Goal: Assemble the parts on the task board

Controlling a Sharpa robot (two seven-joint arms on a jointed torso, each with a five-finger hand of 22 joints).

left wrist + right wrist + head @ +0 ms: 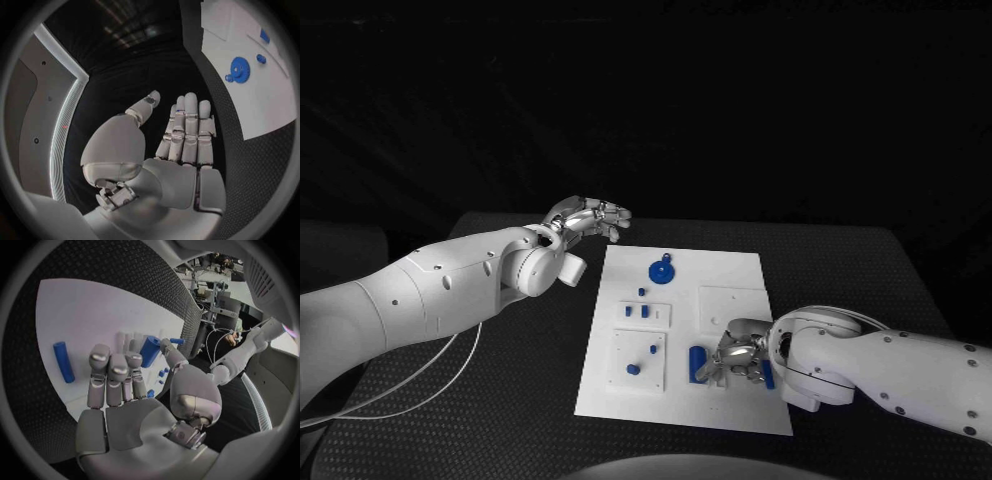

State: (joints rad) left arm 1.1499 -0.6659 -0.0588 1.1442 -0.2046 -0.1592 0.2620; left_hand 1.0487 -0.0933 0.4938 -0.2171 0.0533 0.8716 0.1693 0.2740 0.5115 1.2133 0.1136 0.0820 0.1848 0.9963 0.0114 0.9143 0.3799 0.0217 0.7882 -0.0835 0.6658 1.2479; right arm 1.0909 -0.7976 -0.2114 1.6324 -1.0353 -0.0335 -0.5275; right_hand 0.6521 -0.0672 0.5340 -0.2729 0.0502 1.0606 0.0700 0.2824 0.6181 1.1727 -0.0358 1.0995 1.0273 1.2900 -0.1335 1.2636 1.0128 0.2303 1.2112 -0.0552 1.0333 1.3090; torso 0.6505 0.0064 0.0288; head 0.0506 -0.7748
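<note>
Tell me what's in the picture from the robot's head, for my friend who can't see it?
A white task board lies on a black table, and the robot's right hand reaches down over small blue parts near its front edge. The left hand hangs above the table past the board's far left corner, holding nothing. A blue gear sits near the board's far end.
</note>
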